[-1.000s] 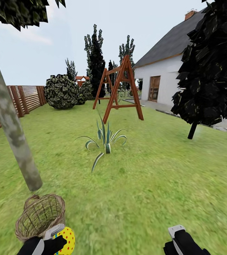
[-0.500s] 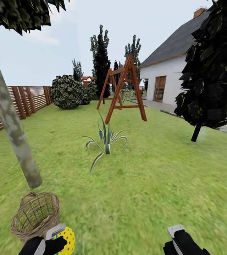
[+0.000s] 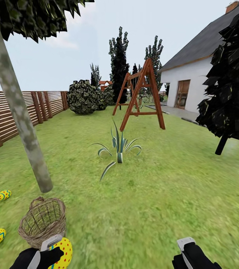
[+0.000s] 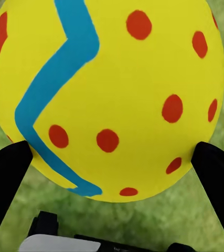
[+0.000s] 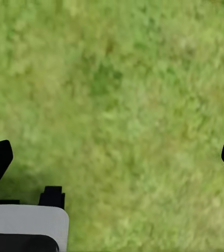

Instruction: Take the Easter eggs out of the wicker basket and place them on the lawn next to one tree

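View has swung left; left tool [image 3: 46, 257] still grips egg [image 3: 61, 252].

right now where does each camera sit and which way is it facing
Head view: on the robot's head, looking forward and down over the lawn at the tree, wicker basket and swing frame; both grippers show at the bottom.
Left wrist view: by the left gripper, looking along its jaws at the held egg.
Right wrist view: by the right gripper, looking down at grass.
Head and left wrist views share that egg.
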{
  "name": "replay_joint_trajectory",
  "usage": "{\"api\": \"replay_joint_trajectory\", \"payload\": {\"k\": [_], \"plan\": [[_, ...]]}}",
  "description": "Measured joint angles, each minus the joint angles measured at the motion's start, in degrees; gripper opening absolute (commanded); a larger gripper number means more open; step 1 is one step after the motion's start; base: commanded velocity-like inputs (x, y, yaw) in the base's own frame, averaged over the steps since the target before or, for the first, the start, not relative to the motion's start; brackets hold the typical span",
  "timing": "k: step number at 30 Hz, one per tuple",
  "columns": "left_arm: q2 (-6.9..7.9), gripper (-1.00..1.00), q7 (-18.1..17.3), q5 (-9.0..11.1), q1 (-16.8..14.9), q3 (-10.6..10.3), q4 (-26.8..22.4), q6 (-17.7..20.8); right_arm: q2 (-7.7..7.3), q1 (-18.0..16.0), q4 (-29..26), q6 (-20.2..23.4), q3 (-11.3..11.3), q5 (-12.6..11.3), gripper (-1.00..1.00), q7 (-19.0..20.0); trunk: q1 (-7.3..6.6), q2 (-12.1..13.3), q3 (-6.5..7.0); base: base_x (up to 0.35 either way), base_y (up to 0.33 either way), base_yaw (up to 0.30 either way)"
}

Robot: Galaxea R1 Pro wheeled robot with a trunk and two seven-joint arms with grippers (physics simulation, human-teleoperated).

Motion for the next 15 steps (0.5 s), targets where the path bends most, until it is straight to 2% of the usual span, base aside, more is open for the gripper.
{"api": "replay_joint_trajectory", "payload": {"k": [5,15], "plan": [[0.43,-1.00,-0.3,0.3,0.0,0.1,-1.5,4.3,0.05,0.0,0.0,0.1,0.0,-0.1,1.00,0.1,-0.68,1.2,0.55,0.271,-0.170,0.001],[0.16,-1.00,-0.3,0.3,0.0,0.1,-0.9,5.6,0.00,0.0,-0.1,0.3,0.0,-0.1,1.00,0.0,-2.87,5.2,2.34,0.282,-0.161,0.000]]}}
